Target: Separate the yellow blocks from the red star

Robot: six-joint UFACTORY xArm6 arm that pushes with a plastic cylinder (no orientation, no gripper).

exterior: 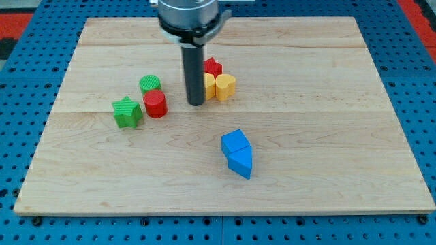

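Note:
The red star sits near the board's top middle. Two yellow blocks lie just below it and touch it: a yellow heart on the right and another yellow block on the left, partly hidden behind the rod. My tip rests on the board just left of and slightly below the yellow blocks, next to the hidden one. Whether it touches that block I cannot tell.
A green cylinder, a red cylinder and a green star cluster left of my tip. Two blue blocks lie together below and right of it. The wooden board lies on a blue pegboard.

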